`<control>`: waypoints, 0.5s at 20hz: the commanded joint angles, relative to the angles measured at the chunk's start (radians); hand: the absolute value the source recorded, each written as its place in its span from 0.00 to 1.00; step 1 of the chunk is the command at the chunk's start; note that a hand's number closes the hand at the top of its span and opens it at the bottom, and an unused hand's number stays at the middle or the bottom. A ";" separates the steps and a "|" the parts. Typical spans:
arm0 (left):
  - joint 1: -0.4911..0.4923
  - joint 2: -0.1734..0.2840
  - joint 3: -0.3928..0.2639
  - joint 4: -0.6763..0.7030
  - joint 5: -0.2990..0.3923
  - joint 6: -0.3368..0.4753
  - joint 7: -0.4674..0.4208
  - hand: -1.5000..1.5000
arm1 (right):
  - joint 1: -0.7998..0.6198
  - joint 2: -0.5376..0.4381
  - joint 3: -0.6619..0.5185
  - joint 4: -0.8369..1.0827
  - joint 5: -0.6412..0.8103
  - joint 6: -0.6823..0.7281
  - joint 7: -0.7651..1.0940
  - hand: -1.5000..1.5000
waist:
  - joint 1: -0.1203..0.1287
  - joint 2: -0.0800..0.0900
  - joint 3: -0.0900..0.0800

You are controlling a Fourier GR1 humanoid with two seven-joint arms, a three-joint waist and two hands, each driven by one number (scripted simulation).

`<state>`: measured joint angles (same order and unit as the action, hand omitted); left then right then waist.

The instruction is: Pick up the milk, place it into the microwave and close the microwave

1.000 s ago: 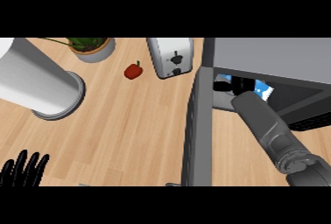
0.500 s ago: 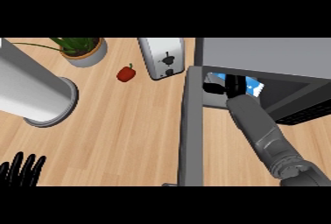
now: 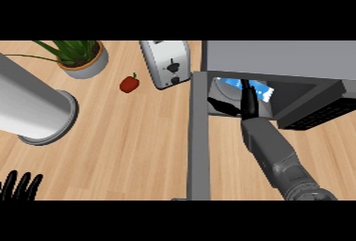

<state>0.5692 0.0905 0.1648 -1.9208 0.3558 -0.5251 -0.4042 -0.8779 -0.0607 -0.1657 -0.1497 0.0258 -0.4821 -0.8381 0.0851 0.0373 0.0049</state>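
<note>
The blue and white milk carton (image 3: pixel 261 90) is inside the open microwave (image 3: pixel 278 59) at the upper right. My right hand (image 3: pixel 245 100) reaches into the cavity from below and has let go of the carton, hiding its middle. Blue shows on both sides of the hand. The grey forearm runs back to the lower right. The microwave door (image 3: pixel 198 141) stands open, seen edge-on as a grey slab left of the arm. My left hand (image 3: pixel 21 186) rests open at the lower left edge, fingers up.
A silver toaster (image 3: pixel 165 63) stands just left of the microwave, with a red pepper (image 3: pixel 129 84) beside it. A potted plant (image 3: pixel 82 56) is at the back left. A tall grey cylinder (image 3: pixel 31 110) stands at the left.
My right hand has turned and begun to draw back out of the microwave cavity. The view has shifted, so the counter objects sit lower and further left. The left hand has not moved.
</note>
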 commanded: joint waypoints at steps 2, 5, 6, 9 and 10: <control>0.003 -0.010 0.007 -0.023 0.011 0.023 0.027 0.00 | 0.064 -0.008 -0.041 0.001 -0.038 0.126 -0.098 0.00 | -0.022 -0.010 -0.001; 0.054 -0.026 -0.011 -0.032 -0.010 0.003 0.017 0.00 | 0.123 0.043 -0.040 0.001 -0.036 0.113 -0.172 0.00 | -0.036 -0.019 -0.002; 0.087 -0.029 -0.021 -0.077 0.004 -0.006 0.026 0.00 | 0.149 0.023 -0.044 -0.002 -0.038 0.144 -0.203 0.00 | -0.033 -0.019 -0.001; 0.024 -0.059 -0.052 -0.053 -0.051 0.054 0.074 0.00 | 0.147 0.011 -0.036 -0.012 -0.038 0.211 -0.196 0.00 | -0.056 -0.025 -0.003; 0.054 -0.034 -0.008 -0.076 0.001 0.027 0.066 0.00 | 0.205 0.038 -0.040 -0.021 -0.044 0.212 -0.253 0.00 | -0.058 -0.028 -0.003</control>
<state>0.6194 0.0655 0.1567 -1.9735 0.3524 -0.5125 -0.3653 -0.7394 -0.0315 -0.2017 -0.1590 -0.0122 -0.3395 -0.9931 0.0436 0.0159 0.0028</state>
